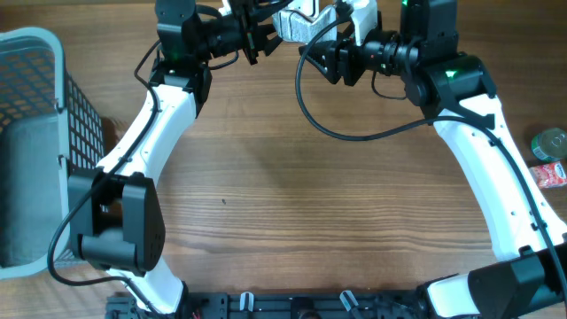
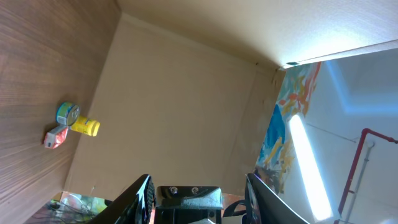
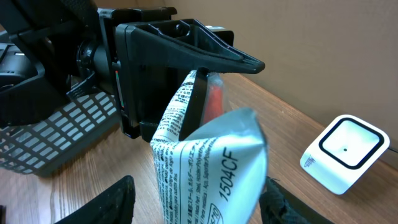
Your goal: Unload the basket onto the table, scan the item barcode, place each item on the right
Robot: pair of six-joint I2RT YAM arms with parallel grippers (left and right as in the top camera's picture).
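Wooden surface (image 1: 292, 195); grey mesh basket (image 1: 80, 115) stood at its left edge. Both arms were at the far edge, facing each other. Silver pouch (image 3: 211, 155) was held in the air between them, printed side toward the right wrist camera. Left gripper (image 1: 263, 34) was clamped on the pouch's upper end. Right gripper (image 3: 198, 202) sat astride its lower part, fingers apart, with a gap on one side. White scanner (image 3: 345, 152) stood on the surface nearby. Green tin (image 1: 551, 142) and red packet (image 1: 549, 174) lay by the right edge.
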